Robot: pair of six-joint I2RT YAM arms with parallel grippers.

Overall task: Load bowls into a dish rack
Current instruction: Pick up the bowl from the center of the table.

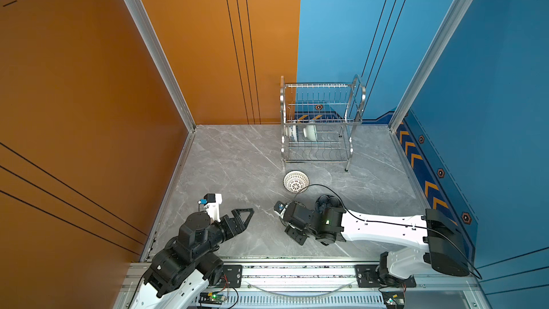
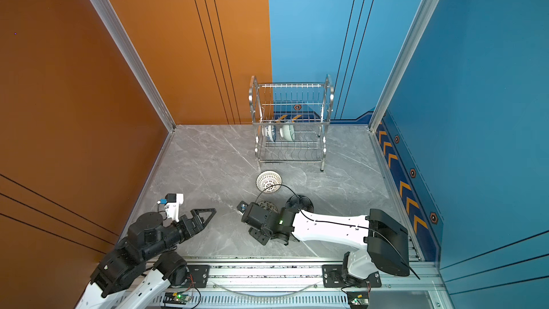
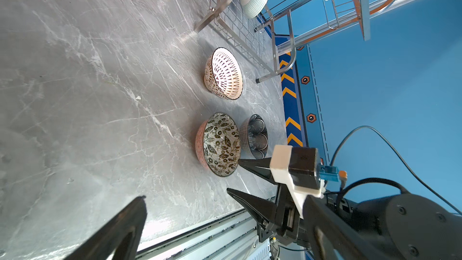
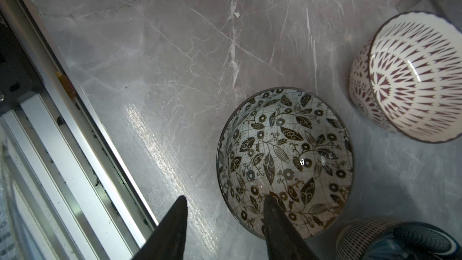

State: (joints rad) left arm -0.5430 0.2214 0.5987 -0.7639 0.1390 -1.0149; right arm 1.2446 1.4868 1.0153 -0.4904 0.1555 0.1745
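On the gray table [image 1: 237,159], close to the front rail, sits the leaf bowl [image 4: 285,156], right side up. It looks hard and shiny, so I think it will be slippery, and it could chip or break if it drops. It is likely a bit heavy for a thin pinch. The best place to hold it seems to be the rim, with one finger inside and one outside.

The right gripper [image 4: 225,197] is set up just that way. One finger is over the inside of the bowl and the other is outside, with the rim between them. The jaws are about half open. The gap looks wider than the bowl's wall, so I do not think it is holding the bowl yet.

Just beside the leaf bowl is the dark navy bowl [image 4: 400,241]. The white lattice bowl [image 1: 296,181] sits a little farther back, in front of the dish rack [image 1: 320,123]. In the rack, the blue flower bowl [image 1: 292,134] and the mint bowl [image 1: 310,133] stand on edge on the lower shelf.

The left gripper [image 1: 249,216] is off to the side, wide open and empty.
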